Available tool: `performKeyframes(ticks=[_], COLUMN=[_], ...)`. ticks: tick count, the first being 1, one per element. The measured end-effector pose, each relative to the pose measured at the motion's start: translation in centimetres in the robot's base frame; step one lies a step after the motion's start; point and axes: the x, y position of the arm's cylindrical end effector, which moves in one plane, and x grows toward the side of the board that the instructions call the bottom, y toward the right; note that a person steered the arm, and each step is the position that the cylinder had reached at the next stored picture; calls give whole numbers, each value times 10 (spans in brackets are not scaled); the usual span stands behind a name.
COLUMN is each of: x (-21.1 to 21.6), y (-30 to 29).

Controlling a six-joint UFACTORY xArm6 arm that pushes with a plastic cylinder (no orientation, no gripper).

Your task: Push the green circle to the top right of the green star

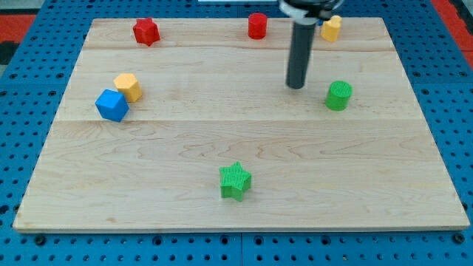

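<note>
My tip (295, 86) is resting on the desk (185, 148) in its upper right quarter, a little inward from the top edge. The tool here is only a straight dark rod with nothing to open or close, and it is holding nothing; it is touching no block.

The green circle (339, 95) is sitting just to the right of my tip, near it but apart, with bare wood showing between them. It is lying toward the desk's right edge, above the middle. The green star (235, 181) is lying well apart from both, near the bottom edge and about midway along it, so the circle is standing up and to the right of the star.

A red cylinder (256, 25) is sitting by the top edge, left of the rod. A yellow block (330, 29) is sitting by the top edge toward the top right corner, partly behind the arm. A red star (146, 31) is sitting near the top left corner. By the left edge, a yellow hexagonal block (128, 86) and a blue cube (111, 105) are touching each other.
</note>
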Motion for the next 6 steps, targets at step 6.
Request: performKeyframes(ticks=[6], x=[41], y=[50])
